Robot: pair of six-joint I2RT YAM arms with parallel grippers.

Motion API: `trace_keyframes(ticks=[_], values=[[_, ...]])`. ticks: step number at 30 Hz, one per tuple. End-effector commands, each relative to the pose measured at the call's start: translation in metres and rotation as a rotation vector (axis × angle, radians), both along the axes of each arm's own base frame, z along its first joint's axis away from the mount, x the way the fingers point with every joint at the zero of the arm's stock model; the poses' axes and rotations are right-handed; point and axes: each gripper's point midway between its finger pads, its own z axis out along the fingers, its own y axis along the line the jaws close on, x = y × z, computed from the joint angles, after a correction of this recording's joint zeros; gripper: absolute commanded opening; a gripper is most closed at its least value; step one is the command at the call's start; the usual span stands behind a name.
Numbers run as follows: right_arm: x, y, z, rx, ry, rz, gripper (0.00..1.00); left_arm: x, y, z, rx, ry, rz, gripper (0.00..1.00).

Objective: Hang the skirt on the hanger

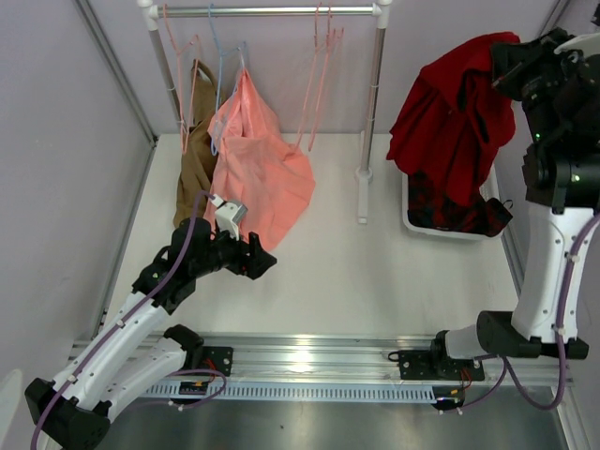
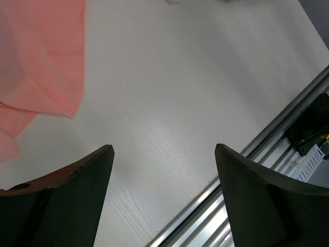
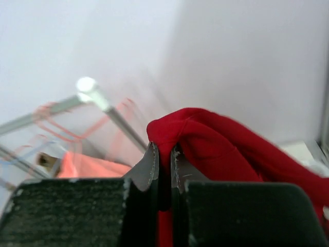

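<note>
The deep-red skirt (image 1: 452, 117) hangs in folds from my right gripper (image 1: 499, 67), which is raised high at the far right above the white basket. In the right wrist view the gripper (image 3: 164, 149) is shut on a fold of the skirt (image 3: 216, 146). Several pale-pink wire hangers hang on the rail; one pair (image 1: 323, 80) hangs empty right of the salmon garment. My left gripper (image 1: 265, 263) is open and empty, low over the table near the salmon garment's hem; its fingers (image 2: 77, 200) frame bare table.
A clothes rail (image 1: 272, 11) on white posts stands at the back. It carries a salmon-pink garment (image 1: 258, 164) on a light blue hanger, and a brown garment (image 1: 194, 150). A white basket (image 1: 412, 217) holds a red-and-black checked garment (image 1: 450, 208). A metal rail (image 1: 309, 356) runs along the near edge.
</note>
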Motion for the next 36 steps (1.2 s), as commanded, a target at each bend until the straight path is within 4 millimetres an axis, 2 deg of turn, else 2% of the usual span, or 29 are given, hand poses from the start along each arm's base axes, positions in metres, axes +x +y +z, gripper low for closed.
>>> trace_keyframes(ticks=[1,3,5,7,8,9,11,12,14,15,16,18,20,21,22,25,26,28,31,34,36], values=[[-0.068,0.022,0.094,0.002,-0.335,0.125,0.00,-0.002,-0.004,0.004,-0.027,-0.008,-0.016,0.85],[-0.080,0.031,0.102,0.028,-0.354,0.178,0.00,-0.002,-0.004,0.004,-0.026,-0.009,-0.013,0.85],[-0.083,0.035,0.096,0.062,-0.313,0.205,0.00,-0.001,-0.003,0.004,-0.025,-0.009,-0.010,0.85],[-0.084,0.044,0.083,0.107,-0.256,0.253,0.00,-0.001,-0.002,0.004,-0.024,-0.014,-0.003,0.85],[-0.072,0.046,0.063,0.129,-0.198,0.263,0.00,-0.001,-0.002,0.004,-0.022,-0.013,-0.001,0.85],[-0.075,0.063,0.055,0.138,-0.173,0.326,0.00,-0.001,-0.002,0.004,-0.022,-0.013,-0.001,0.85],[-0.083,0.073,0.041,0.157,-0.138,0.349,0.00,-0.001,-0.001,0.005,-0.023,-0.018,0.002,0.85],[-0.072,0.082,0.015,0.164,-0.072,0.361,0.00,0.000,-0.001,0.004,-0.021,-0.017,0.003,0.85],[-0.077,0.112,-0.006,0.163,-0.019,0.417,0.00,0.000,-0.001,0.005,-0.020,-0.019,0.008,0.86],[-0.070,0.125,-0.031,0.149,0.045,0.427,0.00,0.001,-0.001,0.005,-0.020,-0.019,0.008,0.86],[-0.073,0.147,-0.044,0.139,0.080,0.443,0.00,0.001,-0.001,0.004,-0.018,-0.017,0.009,0.85],[-0.070,0.163,-0.070,0.104,0.133,0.422,0.00,0.001,-0.001,0.005,-0.018,-0.017,0.010,0.86],[-0.068,0.179,-0.113,0.108,0.219,0.423,0.00,0.001,0.000,0.004,-0.015,-0.015,0.013,0.86],[-0.065,0.185,-0.125,0.123,0.234,0.440,0.00,0.002,0.001,0.005,-0.013,-0.019,0.020,0.85],[-0.061,0.193,-0.157,0.112,0.299,0.451,0.00,0.002,0.001,0.005,-0.013,-0.020,0.020,0.85],[-0.055,0.201,-0.198,0.102,0.380,0.443,0.00,0.003,0.001,0.005,-0.010,-0.018,0.022,0.85],[-0.054,0.205,-0.227,0.090,0.436,0.444,0.00,0.003,0.002,0.004,-0.008,-0.016,0.022,0.85],[-0.055,0.224,-0.251,0.100,0.485,0.517,0.00,0.003,0.002,0.004,-0.007,-0.015,0.024,0.85],[-0.061,0.256,-0.307,0.026,0.612,0.565,0.00,0.005,-0.003,0.006,-0.026,-0.007,0.018,0.86],[-0.066,0.276,-0.341,-0.007,0.688,0.571,0.00,0.002,-0.013,0.008,-0.089,0.018,-0.002,0.86],[-0.067,0.284,-0.350,0.003,0.712,0.581,0.00,-0.002,-0.019,0.005,-0.125,0.038,-0.022,0.86]])
